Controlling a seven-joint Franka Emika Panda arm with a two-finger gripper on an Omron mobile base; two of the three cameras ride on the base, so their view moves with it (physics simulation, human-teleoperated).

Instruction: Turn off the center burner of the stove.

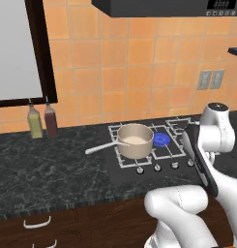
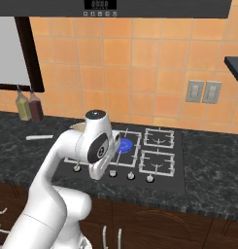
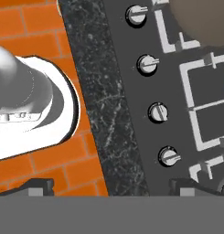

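The stove (image 1: 121, 170) is a flat black cooktop with white wire grates, set into the dark counter. Its center burner (image 1: 161, 139) glows bright blue just right of the tan saucepan (image 1: 134, 140), and the glowing center burner (image 2: 124, 144) also peeks past my arm. The hand view looks down on the stove's front strip (image 3: 131, 91), where the knobs (image 3: 157, 111) run in a line. My gripper (image 3: 117, 188) hangs above the counter's front edge beside the nearest knob (image 3: 168, 156), open, with its fingertips (image 3: 195, 186) wide apart and nothing between them.
Two bottles (image 1: 42, 121) stand at the back left under a dark-framed window. The saucepan's long handle (image 1: 100, 147) reaches left over the counter (image 1: 52, 169). Wall outlets (image 2: 203, 91) sit to the right, a hood hangs overhead, and drawers (image 1: 37, 223) are below.
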